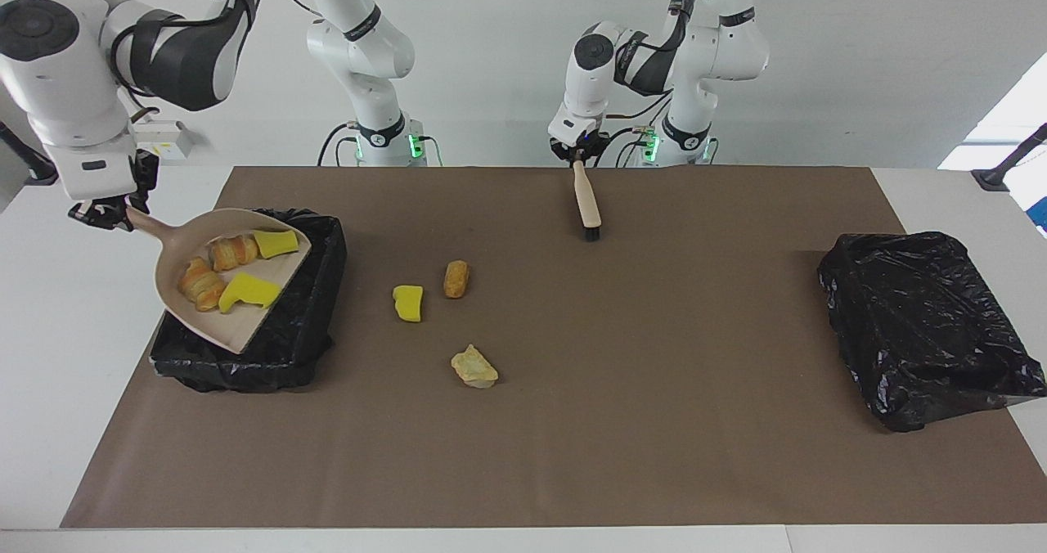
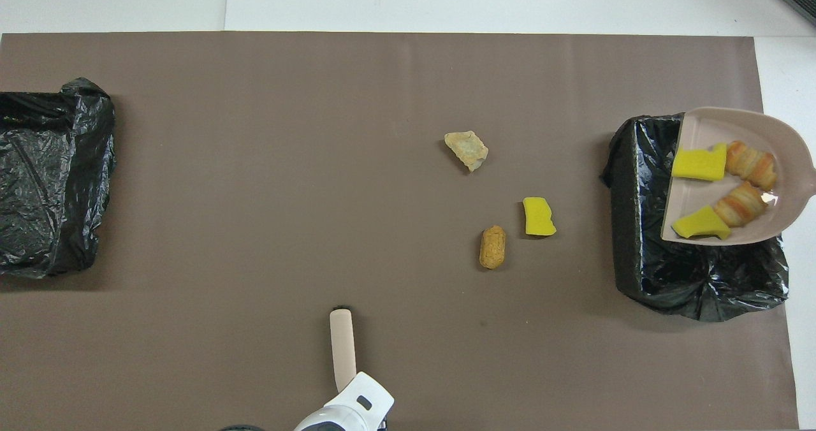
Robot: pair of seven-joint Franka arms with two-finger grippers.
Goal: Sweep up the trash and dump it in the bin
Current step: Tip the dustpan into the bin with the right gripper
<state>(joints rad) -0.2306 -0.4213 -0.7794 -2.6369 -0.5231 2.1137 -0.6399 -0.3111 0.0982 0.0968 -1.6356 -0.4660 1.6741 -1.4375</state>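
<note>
We see the right gripper (image 1: 105, 209) clamped on the handle of the beige plastic dustpan (image 1: 245, 328), held tilted over the black-bagged bin (image 1: 315, 312) at the right arm's end of the table. In the pan lie two yellow sponge chunks (image 1: 248, 290) and two brown pastry pieces (image 1: 202, 283). On the brown mat (image 1: 572, 455), at three o'clock of that bin in the facing view, rest a third yellow chunk (image 1: 408, 303), a tan oblong roll (image 1: 456, 279) and a pale flaky piece (image 1: 474, 367). The left gripper (image 1: 579, 157) grips the beige brush (image 1: 586, 201), bristles down. A second black-bagged bin (image 1: 924, 328) sits at the left arm's end.
</note>
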